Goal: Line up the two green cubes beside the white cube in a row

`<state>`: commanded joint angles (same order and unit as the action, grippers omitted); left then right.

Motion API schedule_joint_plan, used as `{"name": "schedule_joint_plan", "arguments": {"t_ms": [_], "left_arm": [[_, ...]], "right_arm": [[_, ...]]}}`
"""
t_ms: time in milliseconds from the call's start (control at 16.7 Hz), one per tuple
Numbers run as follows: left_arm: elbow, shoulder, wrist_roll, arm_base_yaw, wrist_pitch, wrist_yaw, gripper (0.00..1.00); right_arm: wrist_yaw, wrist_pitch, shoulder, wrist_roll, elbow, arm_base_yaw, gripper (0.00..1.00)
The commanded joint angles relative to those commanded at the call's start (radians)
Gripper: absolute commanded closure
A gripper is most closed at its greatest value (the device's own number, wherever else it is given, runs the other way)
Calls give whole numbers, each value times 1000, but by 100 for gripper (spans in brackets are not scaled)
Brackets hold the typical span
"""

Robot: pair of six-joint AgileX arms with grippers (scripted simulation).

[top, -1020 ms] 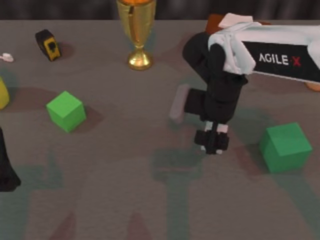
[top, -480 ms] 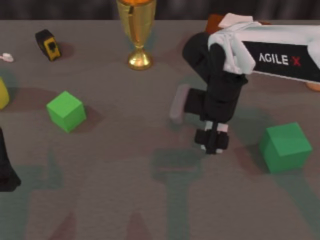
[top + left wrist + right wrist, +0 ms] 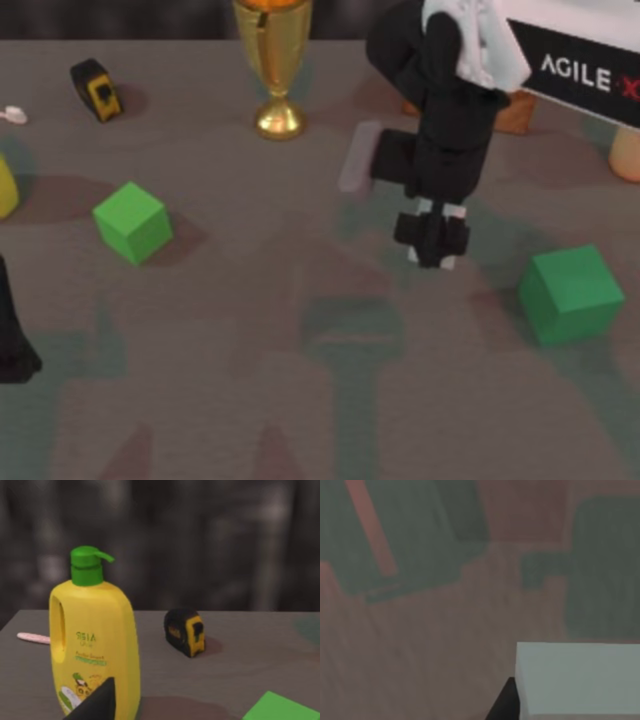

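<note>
Darker green cube [image 3: 571, 293] on the desk [image 3: 250, 400], just right of and nearer than the right hand [image 3: 431, 243]. Lime green cube [image 3: 131, 221] well left of that hand. White cube [image 3: 577, 680] grasped in that hand.

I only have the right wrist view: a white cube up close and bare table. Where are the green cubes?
Observer: The darker green cube sits on the table to the right of the right tool, which holds the white cube.
Operator: And the other one?
Observer: The lime-green cube stands alone on the table's left side.
Operator: Is the left arm in the way?
Observer: No, the left tool is parked at the left edge, near a yellow bottle.
</note>
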<state>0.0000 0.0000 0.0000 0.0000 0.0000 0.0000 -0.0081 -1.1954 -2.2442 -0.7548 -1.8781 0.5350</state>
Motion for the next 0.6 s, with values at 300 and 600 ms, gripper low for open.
{"name": "schedule_joint_plan", "arguments": {"t_ms": [300,600], "left_arm": [[0,0,0,0,0,0,0],[0,0,0,0,0,0,0]], "right_arm": [[0,-4,4,-1,-2,-4,100],[-7,20,133,-90,159,40,100]]}}
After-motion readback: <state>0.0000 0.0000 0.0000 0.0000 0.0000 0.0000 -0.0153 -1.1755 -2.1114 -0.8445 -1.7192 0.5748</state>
